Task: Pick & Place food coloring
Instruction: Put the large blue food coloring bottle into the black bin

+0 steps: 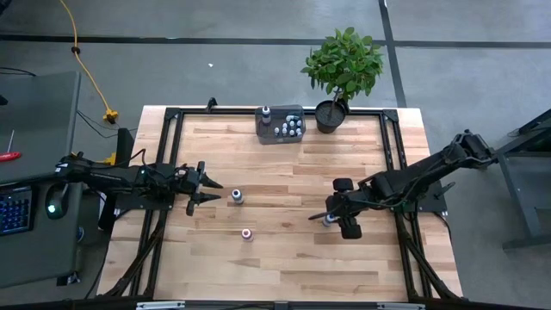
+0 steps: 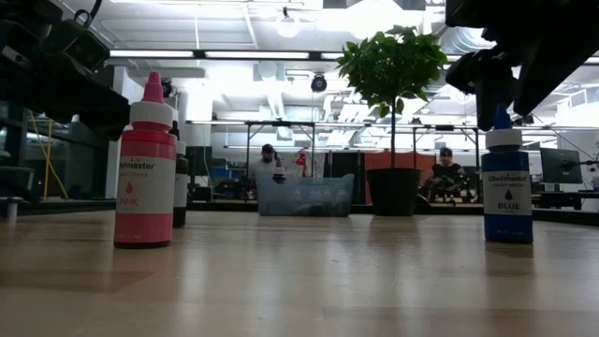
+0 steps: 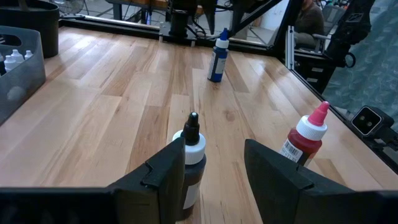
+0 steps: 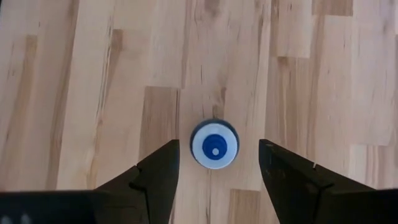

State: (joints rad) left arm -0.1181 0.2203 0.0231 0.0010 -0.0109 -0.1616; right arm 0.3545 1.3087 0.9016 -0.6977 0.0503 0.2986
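Hovering: my right claw (image 4: 216, 163) hangs directly above the blue bottle (image 4: 214, 144), looking straight down on its cap.
Right claw state: fingers spread wide, one each side of the cap, gripping nothing; the bottle stands free on the table (image 1: 284, 267).
Reason for pose: centring over the cap lets the fingers pass down both sides of the body evenly, so I judge a straight descent is the next requirement.
Left claw: my left claw (image 3: 214, 162) sits low at the table's left, fingers apart, with the dark bottle (image 3: 191, 163) standing just beyond their tips, so I count it as not gripped.
Pink bottle: the pink bottle (image 2: 144, 168) stands upright near the table's middle, apart from both claws.
Destination: the grey tray (image 1: 280, 134) at the far edge already carries several small bottles, just beside the potted plant (image 1: 343, 69).
Task position: three bottles stand outside the tray; I judge the job partly done.
Risk: a narrow, tall bottle tips readily if one finger meets it first.
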